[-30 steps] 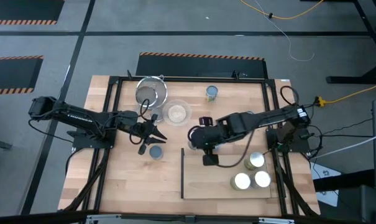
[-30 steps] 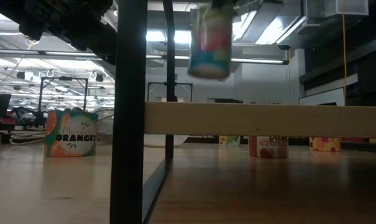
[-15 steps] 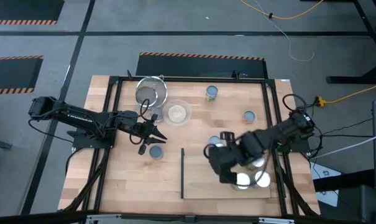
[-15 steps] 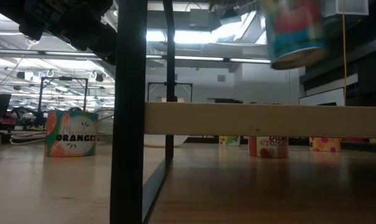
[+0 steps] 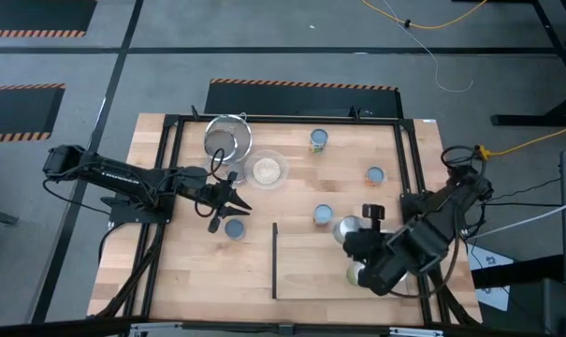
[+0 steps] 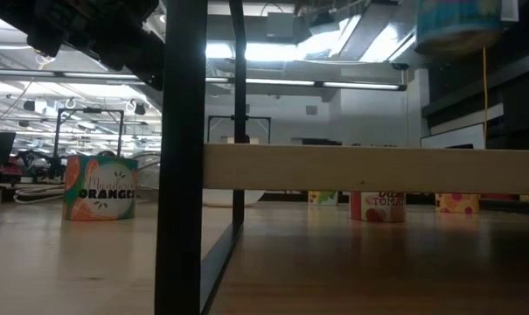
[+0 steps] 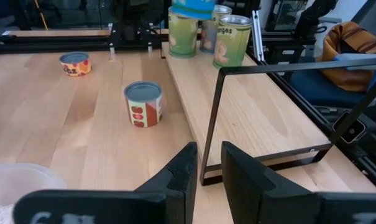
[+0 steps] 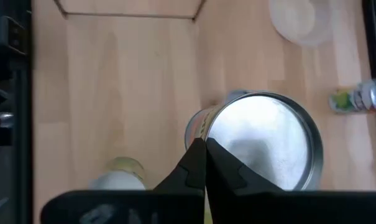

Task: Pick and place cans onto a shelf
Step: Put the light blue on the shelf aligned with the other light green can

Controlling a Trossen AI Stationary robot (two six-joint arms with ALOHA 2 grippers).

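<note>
Hovering over the shelf's right end, the right gripper (image 5: 355, 230) carries a can (image 5: 350, 227) clamped upright between its fingers.

Seen from above, the can hangs over the shelf (image 5: 306, 271) at lower right of the frame, its long axis vertical, with the placed cans (image 5: 357, 273) just below it in the frame; the right arm is the only one near. The left gripper (image 5: 228, 204) waits mid-left beside another can (image 5: 234, 228), fingers a little apart and empty. A second ago the right gripper sat near frame centre; it has swung right, leaving one can (image 5: 324, 214) uncovered.
</note>
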